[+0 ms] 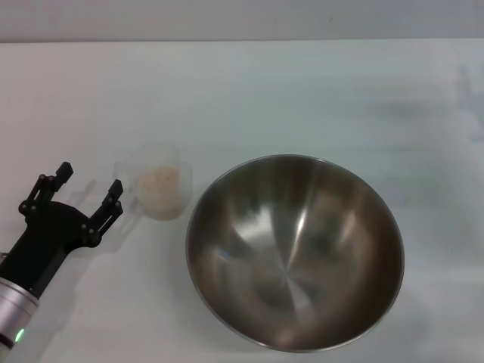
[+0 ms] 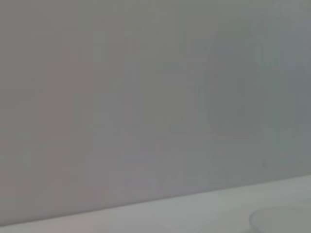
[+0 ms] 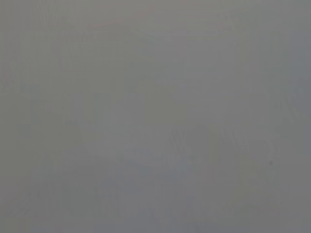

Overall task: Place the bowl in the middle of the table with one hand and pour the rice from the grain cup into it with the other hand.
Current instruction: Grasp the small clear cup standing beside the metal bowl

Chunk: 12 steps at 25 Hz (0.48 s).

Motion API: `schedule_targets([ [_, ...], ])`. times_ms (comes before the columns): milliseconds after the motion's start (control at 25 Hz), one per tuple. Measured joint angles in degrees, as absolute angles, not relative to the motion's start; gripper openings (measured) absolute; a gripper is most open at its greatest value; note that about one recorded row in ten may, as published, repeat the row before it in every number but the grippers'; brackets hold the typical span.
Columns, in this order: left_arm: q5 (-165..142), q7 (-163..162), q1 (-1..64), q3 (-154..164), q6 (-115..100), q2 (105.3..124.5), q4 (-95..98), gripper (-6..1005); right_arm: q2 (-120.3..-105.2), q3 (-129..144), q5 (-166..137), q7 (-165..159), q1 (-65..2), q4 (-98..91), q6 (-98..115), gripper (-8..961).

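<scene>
The steel bowl (image 1: 295, 253) stands on the white table (image 1: 249, 98), right of centre near the front edge, and it is empty inside. The clear grain cup (image 1: 157, 184) stands upright just left of the bowl, with rice (image 1: 159, 179) in it. My left gripper (image 1: 89, 187) is open just left of the cup, one fingertip close to the cup's side, not holding it. The left wrist view shows a blank wall, the table edge and a faint curved rim (image 2: 282, 218). My right gripper is out of view; the right wrist view is blank grey.
The far half of the table and its right side are bare white surface. A grey wall (image 1: 242, 19) runs behind the table's far edge.
</scene>
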<state>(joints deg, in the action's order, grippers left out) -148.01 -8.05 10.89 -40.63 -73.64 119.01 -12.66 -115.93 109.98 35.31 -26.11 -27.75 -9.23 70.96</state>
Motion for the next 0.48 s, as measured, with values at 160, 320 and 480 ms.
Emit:
schedule_targets([
  [160, -148.0, -8.0, 11.6, -40.6, -71.9, 118.96, -12.7, 806, -115.93, 110.0, 35.3, -26.1, -27.7, -9.2, 71.0, 444],
  [320, -147.8, -7.8, 12.4, -40.6, -70.8, 118.92, -12.5, 791, -115.93, 110.0, 35.2, -26.1, -27.6, -9.2, 71.2, 444],
  [480, -147.7, -7.8, 12.9, -40.9, -70.3, 118.92, -12.4, 775, -115.95, 110.0, 35.2, -26.1, -27.5, -9.1, 71.1, 444],
])
